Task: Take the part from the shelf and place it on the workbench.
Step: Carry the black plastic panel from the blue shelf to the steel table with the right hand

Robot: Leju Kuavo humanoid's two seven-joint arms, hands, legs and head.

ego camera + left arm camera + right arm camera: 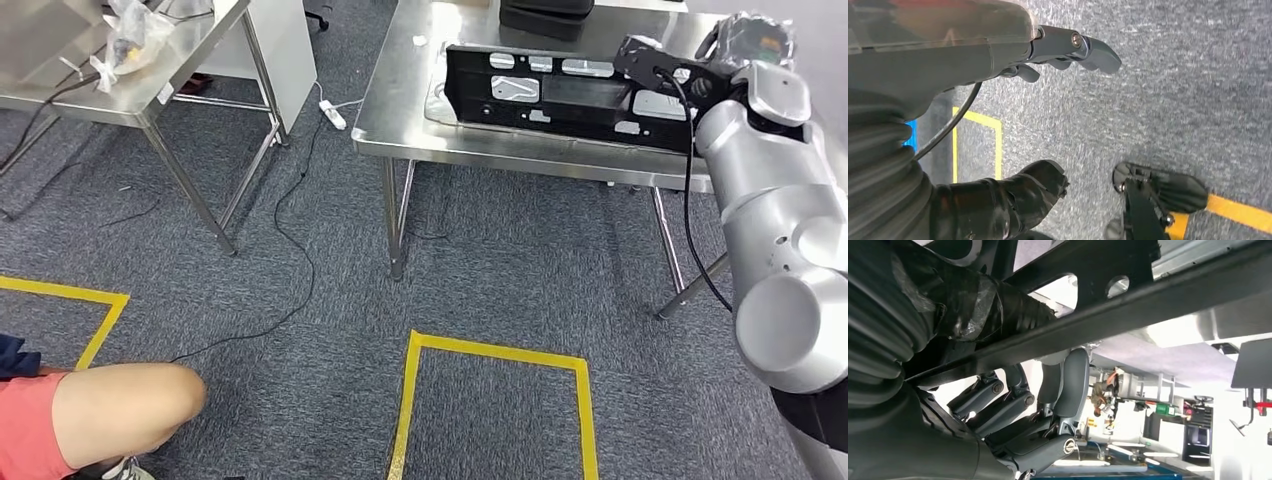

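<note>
Part (560, 95) first: it's a long black plastic panel with a bunch of cutouts, and it's standing on its long edge on the steel workbench (400, 110), up near the front edge. The right arm reaches over from the right side, and the right hand (655, 62) is at the right end of the part. From the wrist camera you can see the right hand (1048, 405) with its fingers (993, 400) curled up around the part's (1128, 305) black rail, thumb on one side and the darker fingers on the other, so it's holding it.

Left hand (1068, 50) hangs down over the grey carpet (1173, 90), nothing in it, fingers loosely spread and a bit bent.

Other stuff around: a dark box-looking thing (545, 15) sits at the back of the workbench behind the part. A second steel table (180, 70) is off to the left with a crumpled clear plastic bag (130, 40) on it. A white power strip (333, 115) and a black cable (290, 230) lie on the carpet between the tables. Yellow tape (490, 350) marks out a box on the floor in front of the workbench. A person's bare knee (130, 405) and red shorts poke in at the bottom left corner.
</note>
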